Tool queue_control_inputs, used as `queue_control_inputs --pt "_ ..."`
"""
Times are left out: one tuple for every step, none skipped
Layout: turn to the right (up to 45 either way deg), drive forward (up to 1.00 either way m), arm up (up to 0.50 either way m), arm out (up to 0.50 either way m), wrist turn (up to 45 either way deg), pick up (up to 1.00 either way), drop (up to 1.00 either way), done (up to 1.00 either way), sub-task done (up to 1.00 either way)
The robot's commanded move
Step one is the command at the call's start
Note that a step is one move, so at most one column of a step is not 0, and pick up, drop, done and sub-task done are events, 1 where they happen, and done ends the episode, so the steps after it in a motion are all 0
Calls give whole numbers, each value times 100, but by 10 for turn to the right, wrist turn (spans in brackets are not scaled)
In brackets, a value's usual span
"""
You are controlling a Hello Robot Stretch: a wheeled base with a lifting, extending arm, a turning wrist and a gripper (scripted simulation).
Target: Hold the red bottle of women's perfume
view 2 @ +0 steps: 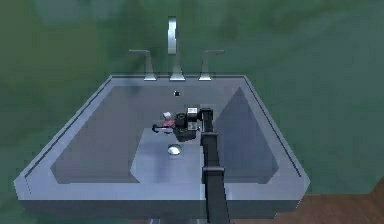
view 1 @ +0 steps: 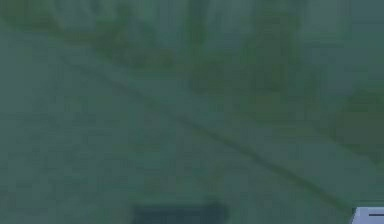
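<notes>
In the arm side view, a grey sink [view 2: 60, 165] is taking up the middle of the frame, with a tall faucet [view 2: 172, 40] at upper centre. The arm [view 2: 212, 170] is lying across the basin from the bottom edge, just right of centre. Its claw [view 2: 174, 123] is sitting at centre frame, over the basin floor and above the drain [view 2: 175, 150].

A small reddish thing [view 2: 160, 126], probably the perfume bottle, is lying in the basin at the left tip of the claw. I cannot tell whether the two are touching, or whether the claw is holding anything, since the thing is resting at its far end on the basin floor.

The step in hand is looking like the grasp itself. Doing it well is calling for three things:

- **Alignment:** the fingers should be lining up on either side of the bottle's body before any lift.
- **Height:** the claw should be staying low enough to take the body rather than the cap.
- **Lift:** it should be rising straight and slowly, because the sloping basin walls and the faucet are crowding the space.

A glancing touch is risking sending the bottle sliding toward the drain.
</notes>
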Motion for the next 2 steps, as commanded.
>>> queue_control_inputs --pt "0 0 0 0 0 100 0 0 0" --pt "0 0 10 0 0 0 0 0 0"
